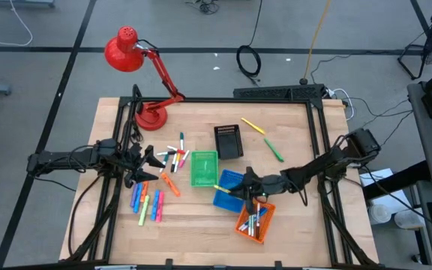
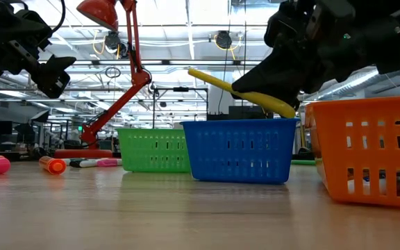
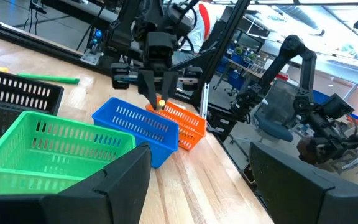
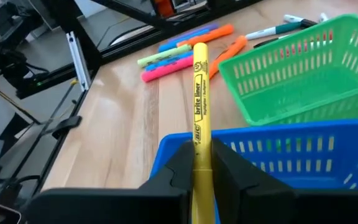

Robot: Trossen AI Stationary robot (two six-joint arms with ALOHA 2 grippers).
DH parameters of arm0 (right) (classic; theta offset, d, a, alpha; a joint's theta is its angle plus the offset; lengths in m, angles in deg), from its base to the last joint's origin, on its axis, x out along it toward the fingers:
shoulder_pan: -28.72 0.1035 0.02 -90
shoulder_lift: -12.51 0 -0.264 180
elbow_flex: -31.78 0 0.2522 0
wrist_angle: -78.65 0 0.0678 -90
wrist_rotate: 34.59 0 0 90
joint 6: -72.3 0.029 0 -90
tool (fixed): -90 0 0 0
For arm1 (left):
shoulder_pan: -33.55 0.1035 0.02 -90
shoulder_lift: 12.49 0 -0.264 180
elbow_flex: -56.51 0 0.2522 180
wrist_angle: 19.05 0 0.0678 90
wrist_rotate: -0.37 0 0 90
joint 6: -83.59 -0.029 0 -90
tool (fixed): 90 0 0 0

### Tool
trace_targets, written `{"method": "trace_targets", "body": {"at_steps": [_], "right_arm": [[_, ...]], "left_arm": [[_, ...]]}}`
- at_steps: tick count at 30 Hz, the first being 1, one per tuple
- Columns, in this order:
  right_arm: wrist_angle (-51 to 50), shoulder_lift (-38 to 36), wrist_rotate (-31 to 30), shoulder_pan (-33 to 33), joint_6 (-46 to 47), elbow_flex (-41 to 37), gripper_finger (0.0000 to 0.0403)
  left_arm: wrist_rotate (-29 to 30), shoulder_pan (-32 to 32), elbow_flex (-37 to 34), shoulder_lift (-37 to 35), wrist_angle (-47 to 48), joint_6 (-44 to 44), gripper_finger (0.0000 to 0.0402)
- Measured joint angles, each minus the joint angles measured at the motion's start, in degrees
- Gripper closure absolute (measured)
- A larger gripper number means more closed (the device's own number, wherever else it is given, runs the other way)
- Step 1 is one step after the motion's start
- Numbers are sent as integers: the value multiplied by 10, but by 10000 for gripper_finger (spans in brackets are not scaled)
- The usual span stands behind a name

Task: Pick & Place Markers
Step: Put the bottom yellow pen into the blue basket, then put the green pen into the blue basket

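Right tool [image 4: 202, 163] was clamped on yellow marker [image 4: 199, 99], held tilted above blue basket [image 1: 227, 189], centre-right of high view. Left tool [image 1: 150, 160] hung w/ fingers apart over loose markers [image 1: 147, 202] on bench [image 1: 291, 135], left of centre. Risk: marker gripped near one end, long tip sticking out, so an early release could bounce it off basket rim onto bench, or into green basket [image 1: 203, 168] alongside.

Bright, even overhead light; ceiling lights glare behind the red lamp [image 2: 106, 17] in the low view; table [image 2: 186, 215] foreground soft.
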Motion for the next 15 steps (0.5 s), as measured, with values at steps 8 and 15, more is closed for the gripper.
{"method": "trace_targets", "body": {"at_steps": [8,15], "right_arm": [[3,0,-3,-5,-5,0,343],[4,0,-4,-14,-11,0,327]], "left_arm": [[0,0,0,0,0,0,128],[0,0,0,0,0,0,128]]}}
